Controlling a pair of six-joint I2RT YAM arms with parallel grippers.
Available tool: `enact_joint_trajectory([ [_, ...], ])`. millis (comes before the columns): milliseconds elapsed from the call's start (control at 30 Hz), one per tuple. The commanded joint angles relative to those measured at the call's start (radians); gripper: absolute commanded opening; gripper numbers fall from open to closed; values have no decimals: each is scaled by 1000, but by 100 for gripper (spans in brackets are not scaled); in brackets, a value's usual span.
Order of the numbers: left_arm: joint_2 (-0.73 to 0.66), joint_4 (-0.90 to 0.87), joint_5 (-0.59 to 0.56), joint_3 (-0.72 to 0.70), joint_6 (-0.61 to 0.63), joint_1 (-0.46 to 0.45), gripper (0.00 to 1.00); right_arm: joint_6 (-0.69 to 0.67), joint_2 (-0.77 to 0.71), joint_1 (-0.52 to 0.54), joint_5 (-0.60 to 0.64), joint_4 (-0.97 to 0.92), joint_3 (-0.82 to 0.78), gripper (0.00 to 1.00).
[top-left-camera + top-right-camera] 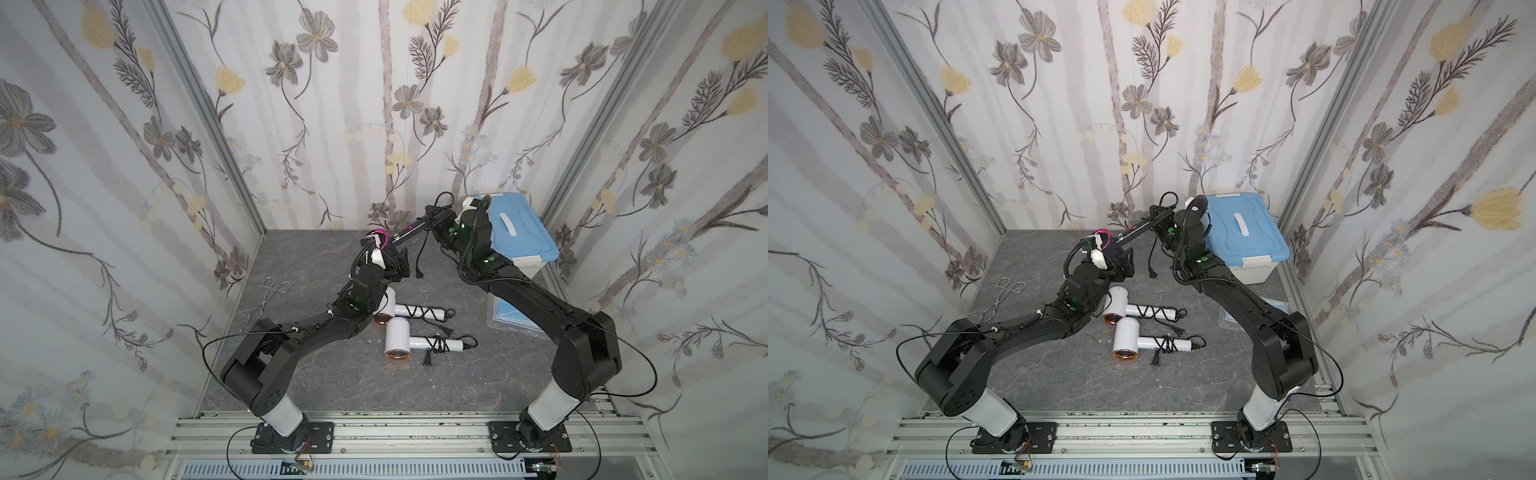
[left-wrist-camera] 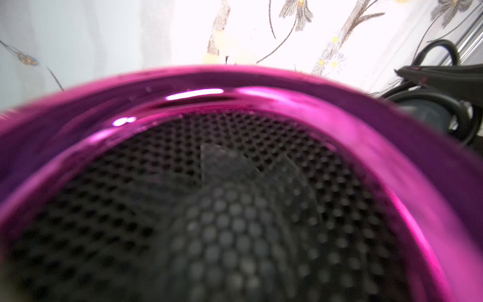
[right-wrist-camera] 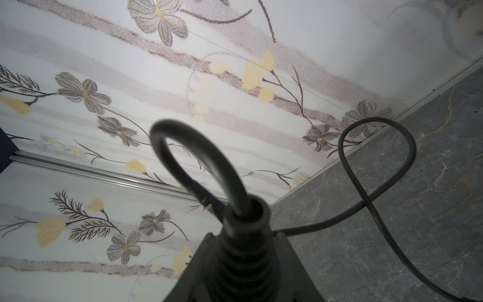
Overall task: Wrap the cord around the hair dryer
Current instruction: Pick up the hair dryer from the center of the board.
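Hair dryer: the black hair dryer (image 1: 406,231) with a magenta ring on its head hangs above the far middle of the table (image 1: 332,374). Its head is to the left, and its handle runs right and far.
Left gripper: the left gripper (image 1: 390,252) sits at the dryer's head, just on its near side. Its wrist view is filled by the magenta ring and the black mesh (image 2: 235,209) inside it. The jaws stand wide, but I cannot tell whether they press on the head.
Right gripper: the right gripper (image 1: 434,220) is clamped on the end of the handle, to the right of the head and farther back.
Cord: the cord (image 3: 376,119) leaves the handle end beyond the right gripper, curls in loose loops and drops toward the table, unwound.
Plug: the plug (image 1: 419,273) hangs low between the two arms, nearer than the dryer. I cannot tell whether it touches the table.
White dryers: two white dryers (image 1: 411,309) lie on the table nearer the robot, with their cords wound on the handles.
Box: a blue-lidded box (image 1: 519,232) stands far right, behind the right arm.
Tongs: metal tongs (image 1: 270,291) lie at the left.
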Motion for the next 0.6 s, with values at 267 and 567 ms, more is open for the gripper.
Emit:
enact_joint_trajectory([
  [267,32,149,-116,14,109,0,95,79,-47,11,-133,172,-89,0],
  [567,-22,94,-168,33,204,0,45,82,-75,15,-189,194,-179,0],
])
